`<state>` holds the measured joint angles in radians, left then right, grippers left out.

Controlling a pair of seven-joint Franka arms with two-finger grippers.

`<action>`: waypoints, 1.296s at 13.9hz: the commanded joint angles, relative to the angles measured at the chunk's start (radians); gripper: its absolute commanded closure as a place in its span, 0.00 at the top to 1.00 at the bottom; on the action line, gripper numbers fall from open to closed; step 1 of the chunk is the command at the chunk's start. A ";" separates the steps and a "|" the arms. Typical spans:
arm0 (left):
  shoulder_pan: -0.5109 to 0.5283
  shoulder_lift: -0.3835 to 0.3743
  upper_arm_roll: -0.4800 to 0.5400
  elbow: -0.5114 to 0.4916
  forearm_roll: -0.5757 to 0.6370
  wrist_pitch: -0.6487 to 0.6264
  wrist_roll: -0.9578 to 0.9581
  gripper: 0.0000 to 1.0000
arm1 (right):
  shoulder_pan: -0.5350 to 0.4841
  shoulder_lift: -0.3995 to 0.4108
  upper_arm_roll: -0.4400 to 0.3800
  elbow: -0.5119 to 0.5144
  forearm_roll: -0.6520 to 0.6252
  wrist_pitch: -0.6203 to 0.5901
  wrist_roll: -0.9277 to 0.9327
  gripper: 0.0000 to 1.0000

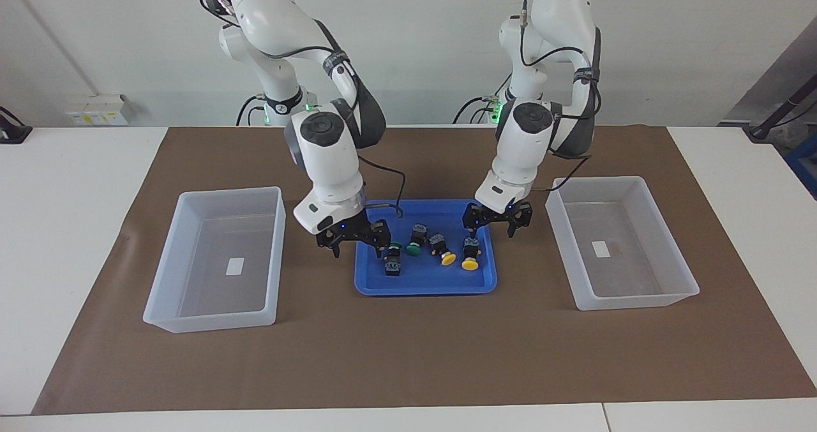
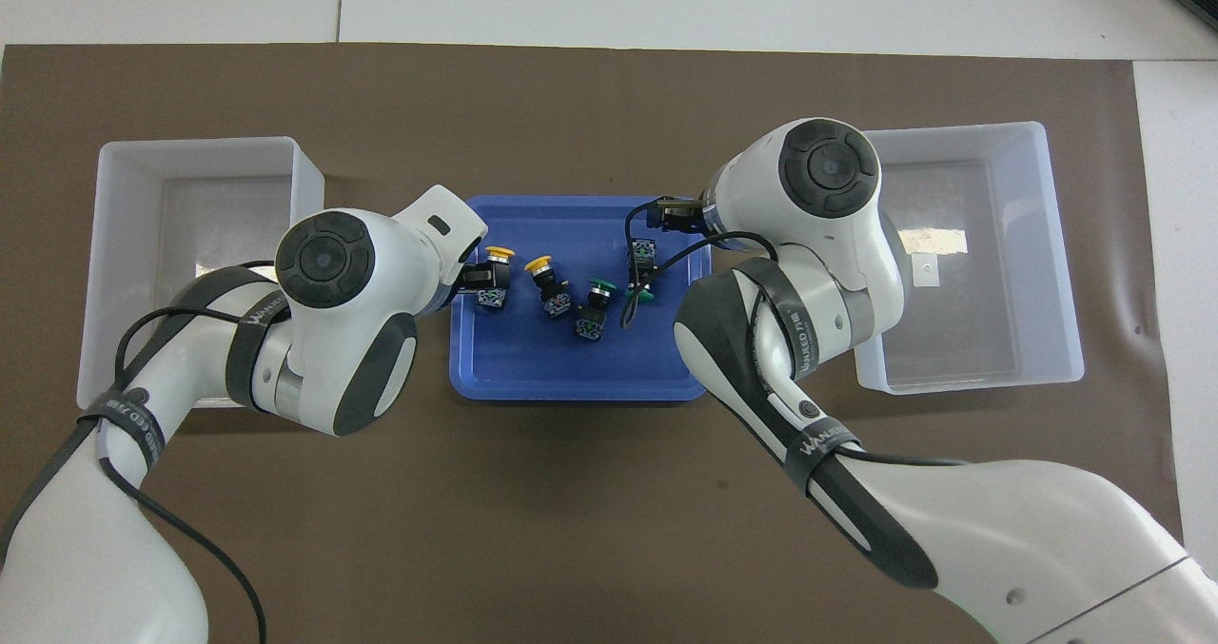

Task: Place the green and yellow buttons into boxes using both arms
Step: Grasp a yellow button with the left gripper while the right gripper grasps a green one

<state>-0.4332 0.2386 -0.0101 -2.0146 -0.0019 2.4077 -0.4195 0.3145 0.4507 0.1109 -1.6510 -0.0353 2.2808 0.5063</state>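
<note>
Four buttons lie in a shallow blue tray [image 1: 421,282] at the table's middle. Two green buttons [image 1: 394,253] [image 1: 413,244] lie toward the right arm's end, and two yellow buttons [image 1: 445,253] [image 1: 470,258] lie toward the left arm's end. My right gripper [image 1: 357,239] is open and empty, low over the tray's edge beside the outer green button. My left gripper [image 1: 496,220] is open and empty, over the tray's other end just above the outer yellow button. Two translucent white boxes [image 1: 210,322] [image 1: 638,299] flank the tray, each holding nothing but a white label.
A brown mat [image 1: 408,355] covers the white table under the tray and boxes. A black cable [image 1: 399,196] hangs from the right arm over the tray's right end. In the overhead view both wrists hide most of their grippers and part of the tray [image 2: 571,368].
</note>
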 commanded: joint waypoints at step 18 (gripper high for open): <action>-0.076 0.088 0.018 0.014 0.013 0.108 -0.134 0.86 | 0.078 0.100 0.000 -0.023 -0.021 0.117 0.060 0.00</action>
<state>-0.4928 0.3084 -0.0089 -2.0077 -0.0019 2.4887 -0.5363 0.3960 0.5607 0.1088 -1.6730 -0.0355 2.4024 0.5232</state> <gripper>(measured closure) 0.123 0.595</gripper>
